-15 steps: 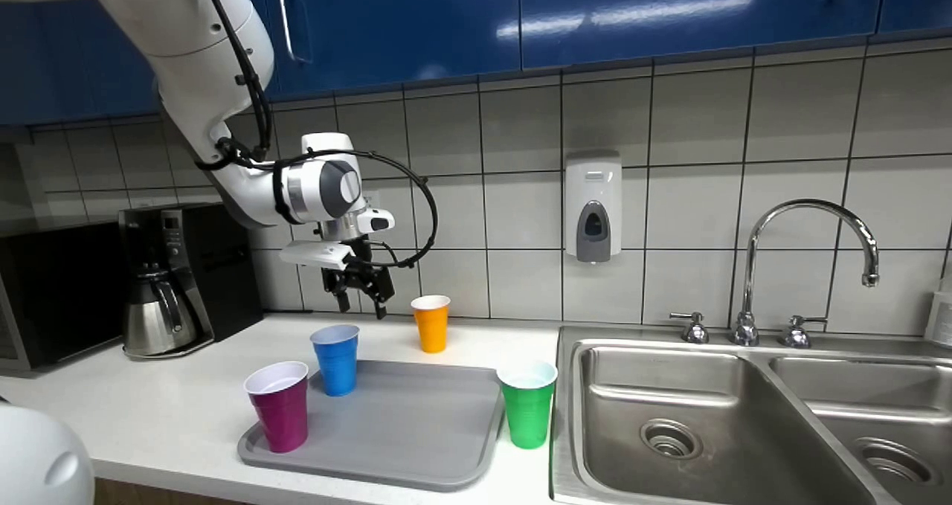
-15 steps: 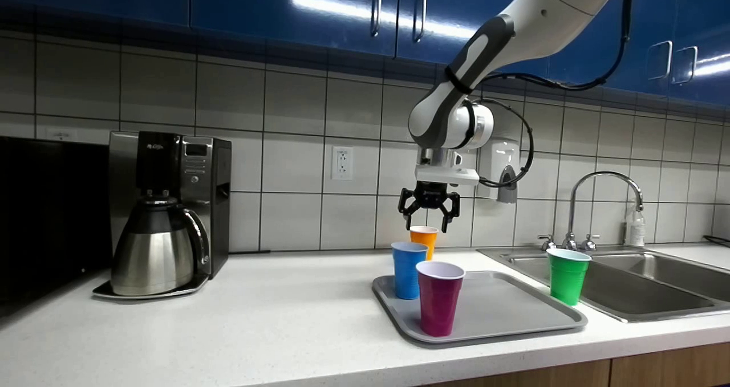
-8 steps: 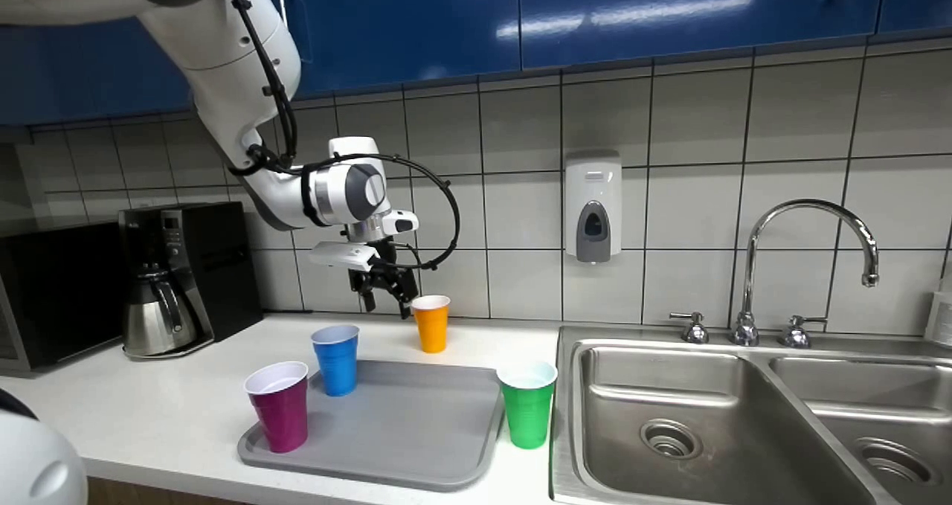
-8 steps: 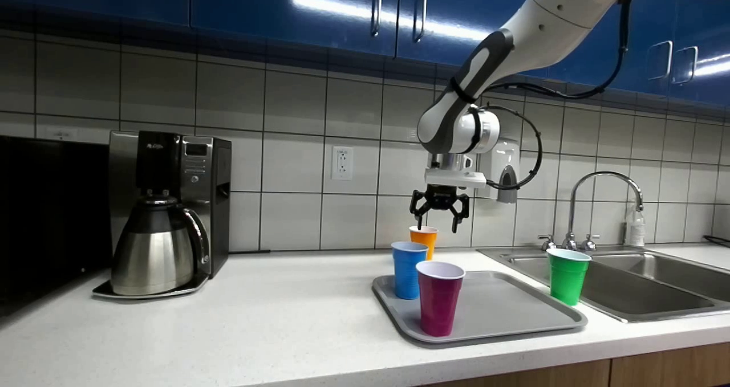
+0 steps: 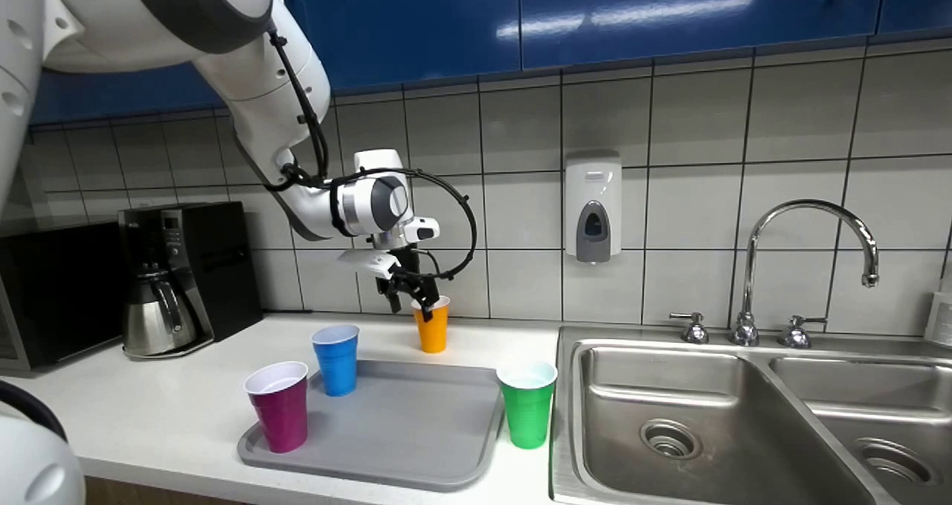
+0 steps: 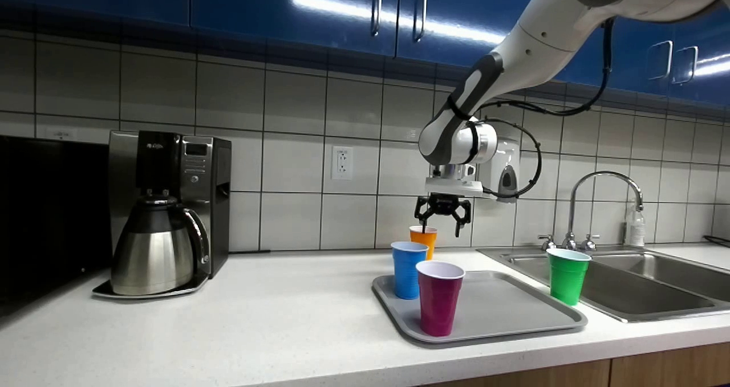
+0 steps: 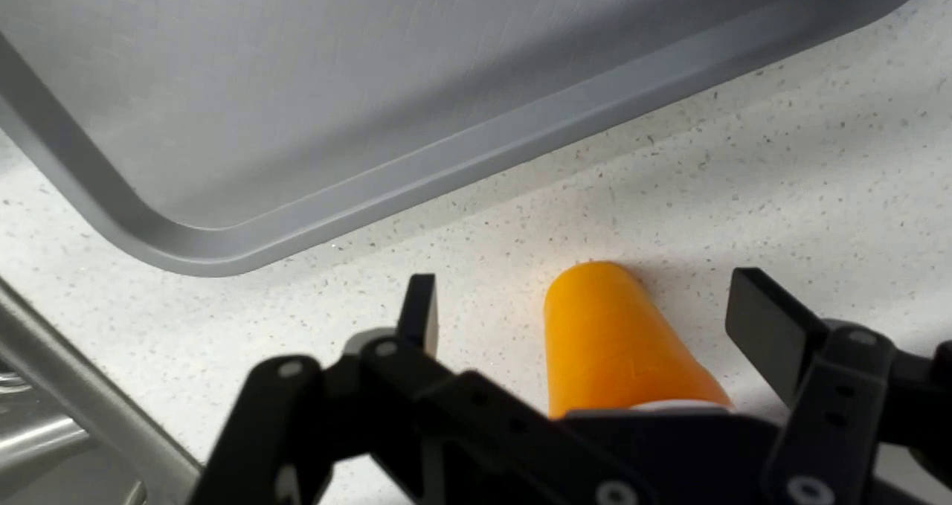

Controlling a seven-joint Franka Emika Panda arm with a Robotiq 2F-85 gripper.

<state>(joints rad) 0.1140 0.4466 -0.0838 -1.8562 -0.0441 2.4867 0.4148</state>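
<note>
Orange on the outside and white within, a tapered plastic cup (image 7: 613,341) is the thing nearest the black two-fingered gripper (image 6: 441,232). It fills the lower middle of the wrist view, its rim partly hidden behind the gripper's own body. The jaws stand wide apart with nothing between them clamped; speckled white countertop (image 7: 781,163) shows on either side of the cup, so the spread probably leaves clearance around its wall. In both exterior views the gripper overlaps the cup's rim, but whether they touch I cannot tell.

The cup stands upright on the countertop, in the middle of an exterior view, just beyond the upper edge of a flat grey rectangular tray (image 5: 401,423). Its narrow base is down and its mouth up, which likely keeps it steady and the rim reachable from above.

On the tray, a tapered blue cup (image 5: 337,361) takes the upper left corner and a tapered magenta cup (image 5: 281,410) the lower left; the raised edge may help stop them sliding off. A tapered green cup (image 5: 529,410) stands on the countertop to the tray's right, close beside the stainless steel sink (image 5: 567,416), the strip there being narrow.
</note>
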